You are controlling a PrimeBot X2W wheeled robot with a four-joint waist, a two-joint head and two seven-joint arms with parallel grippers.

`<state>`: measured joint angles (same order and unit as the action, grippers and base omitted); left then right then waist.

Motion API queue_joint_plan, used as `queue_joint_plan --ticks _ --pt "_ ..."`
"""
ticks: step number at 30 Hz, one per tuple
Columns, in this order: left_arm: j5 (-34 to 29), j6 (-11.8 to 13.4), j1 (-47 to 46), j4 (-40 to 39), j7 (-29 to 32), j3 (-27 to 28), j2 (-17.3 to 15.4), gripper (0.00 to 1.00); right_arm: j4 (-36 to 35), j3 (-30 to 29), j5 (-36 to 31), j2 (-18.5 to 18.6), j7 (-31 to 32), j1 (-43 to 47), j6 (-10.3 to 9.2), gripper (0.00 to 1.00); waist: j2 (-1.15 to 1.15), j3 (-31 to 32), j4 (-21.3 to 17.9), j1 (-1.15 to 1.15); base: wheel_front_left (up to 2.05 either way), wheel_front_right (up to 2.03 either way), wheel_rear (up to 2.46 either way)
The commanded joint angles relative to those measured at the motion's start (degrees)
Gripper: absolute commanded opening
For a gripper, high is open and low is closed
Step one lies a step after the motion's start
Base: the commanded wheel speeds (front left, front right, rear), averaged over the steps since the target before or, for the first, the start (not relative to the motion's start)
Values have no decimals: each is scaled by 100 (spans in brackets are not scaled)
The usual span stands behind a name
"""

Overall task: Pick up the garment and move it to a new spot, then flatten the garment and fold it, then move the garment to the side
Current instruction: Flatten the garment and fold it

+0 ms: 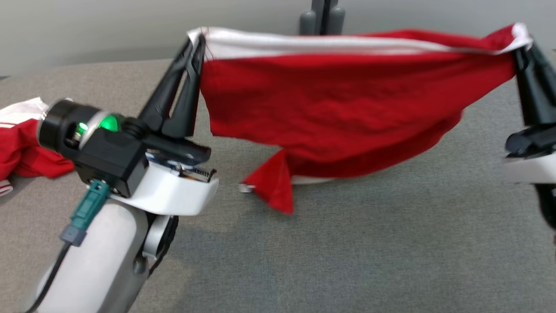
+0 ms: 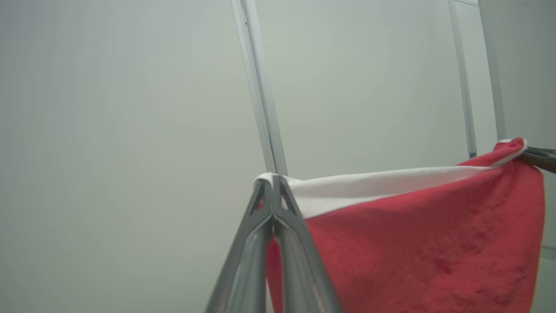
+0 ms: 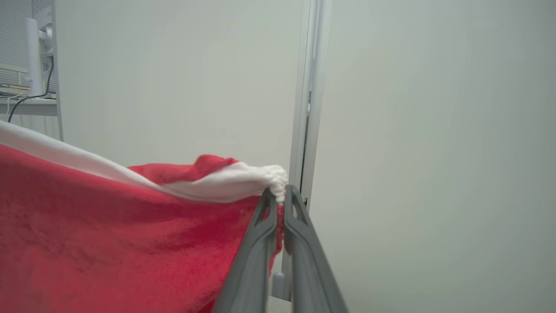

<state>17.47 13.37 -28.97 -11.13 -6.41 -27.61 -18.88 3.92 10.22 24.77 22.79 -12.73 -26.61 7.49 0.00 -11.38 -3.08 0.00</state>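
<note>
Holding the garment (image 1: 347, 113) aloft, spread wide along its white-banded top edge, above the grey desk (image 1: 347, 243). Low red corner drooping near or onto the desk; hard to tell which. Clamped on one top corner with the left pincer (image 1: 197, 45), on the other with the right pincer (image 1: 521, 50), each closed tight on cloth.

Probably mid-carry, just ahead of flattening. Next, likely: lower over the bare stretch of desk, keep the top edge taut, lay the hanging hem down first, draw back to smooth creases, only then let go. Best kept well apart from the second red-and-white shirt (image 1: 21, 148) at the desk's left edge.
</note>
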Motion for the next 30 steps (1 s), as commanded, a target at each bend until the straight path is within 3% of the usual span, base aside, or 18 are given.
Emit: queue_joint_plan --ticks 1,10,16,22,30 --pt "-70 -14 -238 -130 25 64 -30 0 -214 -188 7 51 124 -98 1 0 0 110 -101 0 0 0 0" --pt "-65 -71 -785 -348 139 83 43 0 -1045 -834 -197 -7 834 -60 1 0 0 185 -214 0 0 0 0" --pt "-43 -127 -1023 -221 79 47 113 0 -1067 -945 -66 -56 938 -171 1 0 0 -34 -220 0 0 0 0" --pt "0 -365 -1732 199 27 6 277 0 -720 -948 313 -105 950 -692 1 0 0 -501 -214 0 0 0 0" --pt "96 -991 -3479 1631 -421 15 660 0 304 -475 938 -170 773 -2419 2 0 0 -1139 -240 0 0 0 0"
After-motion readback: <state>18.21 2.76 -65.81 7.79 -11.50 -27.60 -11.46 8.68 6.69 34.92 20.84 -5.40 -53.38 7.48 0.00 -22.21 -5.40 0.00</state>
